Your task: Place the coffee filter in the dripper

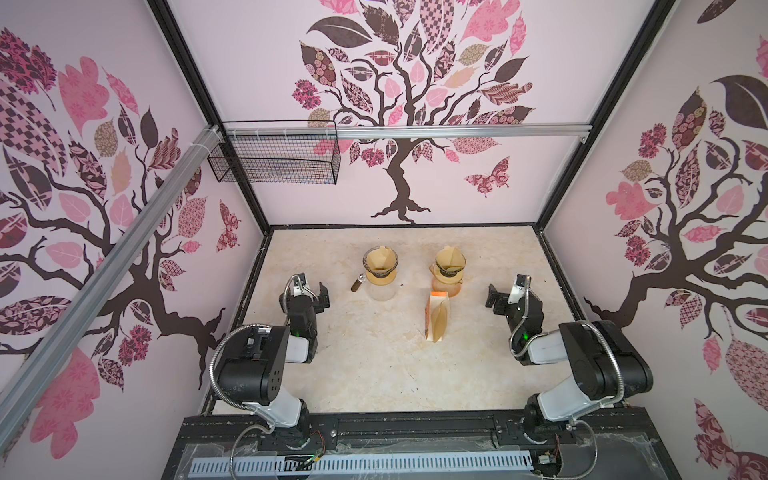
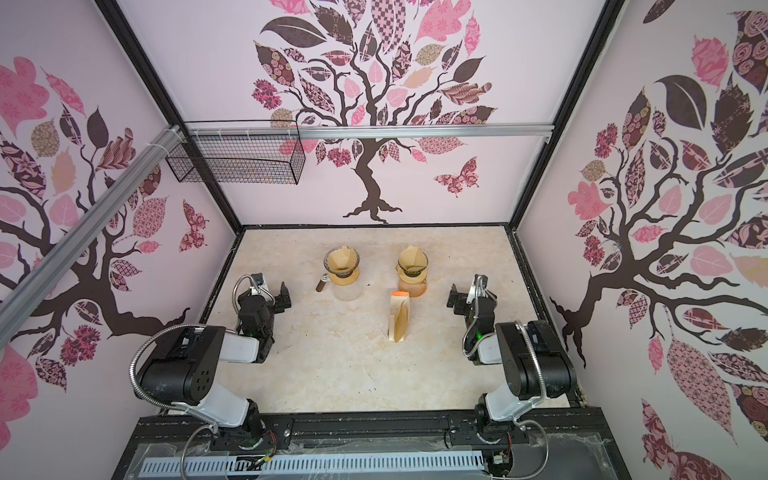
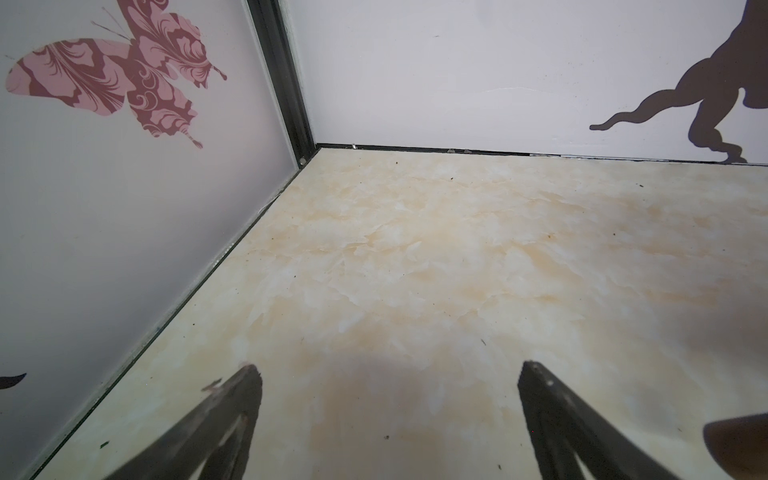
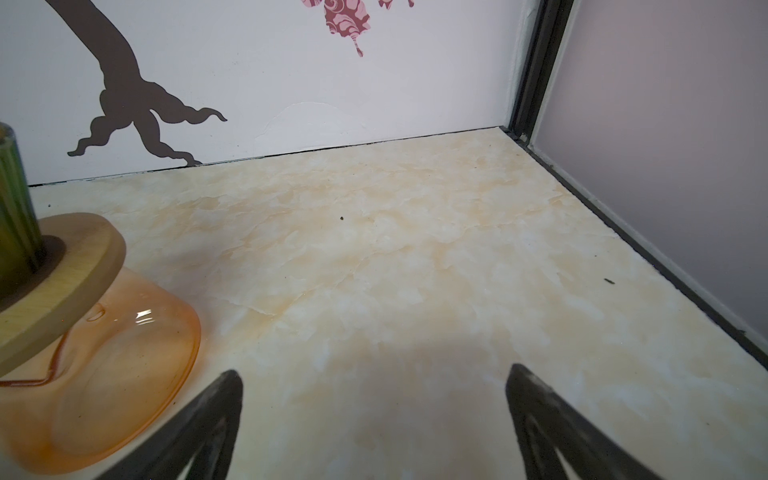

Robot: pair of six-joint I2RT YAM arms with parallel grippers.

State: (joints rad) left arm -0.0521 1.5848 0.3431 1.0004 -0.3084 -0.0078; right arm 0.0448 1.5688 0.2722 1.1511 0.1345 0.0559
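Two drippers stand at the back of the table in both top views. The left dripper (image 1: 394, 266) (image 2: 355, 268) sits on a clear carafe and has a tan coffee filter (image 1: 379, 255) inside. The right dripper (image 1: 451, 272) (image 4: 12, 216) sits on an orange carafe (image 4: 124, 365) and also has a filter (image 1: 446, 254) inside. A pack of tan filters (image 1: 437, 320) (image 2: 400, 318) lies in front of them. My left gripper (image 1: 322, 296) (image 3: 388, 370) is open and empty, left of the clear carafe. My right gripper (image 1: 494, 300) (image 4: 374, 374) is open and empty, right of the orange carafe.
A black wire basket (image 1: 274, 153) hangs on the rail at the back left, high above the table. Walls close in the marble-patterned table (image 1: 374, 374) on three sides. A blurred brown shape (image 3: 739, 444) shows at the edge of the left wrist view.
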